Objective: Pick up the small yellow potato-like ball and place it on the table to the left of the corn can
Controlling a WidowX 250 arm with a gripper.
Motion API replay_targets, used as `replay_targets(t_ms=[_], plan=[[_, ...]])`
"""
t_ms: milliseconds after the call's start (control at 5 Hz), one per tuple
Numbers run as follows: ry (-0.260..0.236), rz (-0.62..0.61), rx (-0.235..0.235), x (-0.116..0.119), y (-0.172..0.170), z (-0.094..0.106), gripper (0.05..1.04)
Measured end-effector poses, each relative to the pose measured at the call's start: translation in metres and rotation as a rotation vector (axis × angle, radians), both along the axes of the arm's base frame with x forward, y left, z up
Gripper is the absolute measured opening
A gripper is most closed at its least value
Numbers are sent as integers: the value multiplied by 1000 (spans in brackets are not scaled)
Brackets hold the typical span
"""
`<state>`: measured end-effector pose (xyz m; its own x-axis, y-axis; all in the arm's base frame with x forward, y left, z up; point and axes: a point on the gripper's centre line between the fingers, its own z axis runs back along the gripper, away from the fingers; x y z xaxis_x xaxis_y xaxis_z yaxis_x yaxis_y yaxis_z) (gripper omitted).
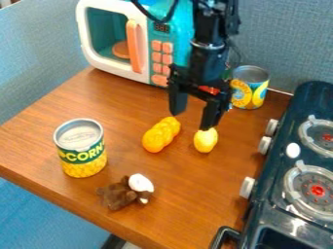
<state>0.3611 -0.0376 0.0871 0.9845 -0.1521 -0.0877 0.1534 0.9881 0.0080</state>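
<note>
Parted black fingers (212, 113), oval lemon (205, 141) nearby, probably plastic

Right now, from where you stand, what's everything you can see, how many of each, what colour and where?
yellow fruit-like toy: one, yellow, below the claw's right finger
knobbly toy: one, orange-yellow, mid-table
front can: one, yellow and green label, table's left side
back can: one, yellow and blue label, back right
brown-and-white toy: one, near the front edge
toy microwave: one, white and teal with orange handle and buttons, at the back
stove: one, dark, right side, two burners
stove knobs: three, silvery, stove's left side
white oval: one, between the burners
table: one, brown, underneath
arm: one, black, from the top edge
claw: one, black, open, above mid-table
</note>
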Motion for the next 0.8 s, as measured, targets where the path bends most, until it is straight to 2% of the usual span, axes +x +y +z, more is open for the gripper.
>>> replay_targets(t_ms=[400,800], plan=[[23,28,15,12,-14,-20,1001],[14,35,64,19,-20,-25,1001]])
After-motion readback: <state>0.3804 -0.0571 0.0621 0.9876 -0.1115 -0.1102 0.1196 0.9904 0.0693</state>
